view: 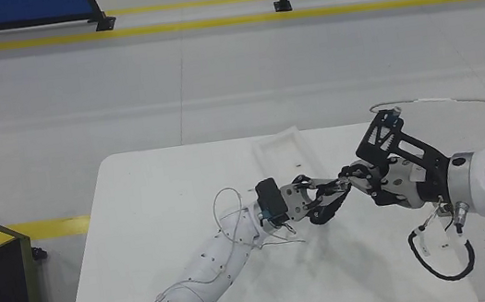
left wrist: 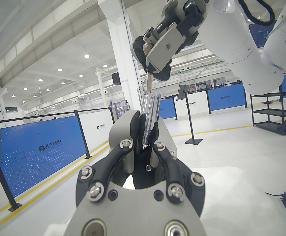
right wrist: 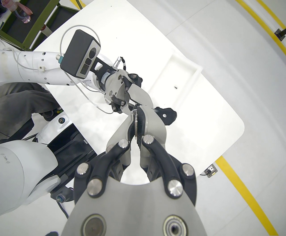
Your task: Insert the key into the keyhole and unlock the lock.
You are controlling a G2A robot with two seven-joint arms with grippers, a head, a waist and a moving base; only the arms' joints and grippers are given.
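We see the left gripper (left wrist: pixel 145 121) clamped on the chrome cylinder lock (left wrist: pixel 150 111), held over the table (view: pixel 142 230) a little right of the top view's middle. The right gripper (right wrist: pixel 136 116) pinches the key (left wrist: pixel 149 83) by its head, with the blade pointing at the lock's end. The tip seems to touch the keyhole, though we cannot tell whether it has entered. A white tray (view: pixel 281 148) lies just above them in that frame.

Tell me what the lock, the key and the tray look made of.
Lock: polished, chrome-like metal; its cylinder mirrors the room.
Key: duller silvery metal, perhaps steel or nickel-plated; a thin flat blade with soft glints.
Tray: matte white, likely plastic; even colour, smooth moulded-looking walls, no reflections.
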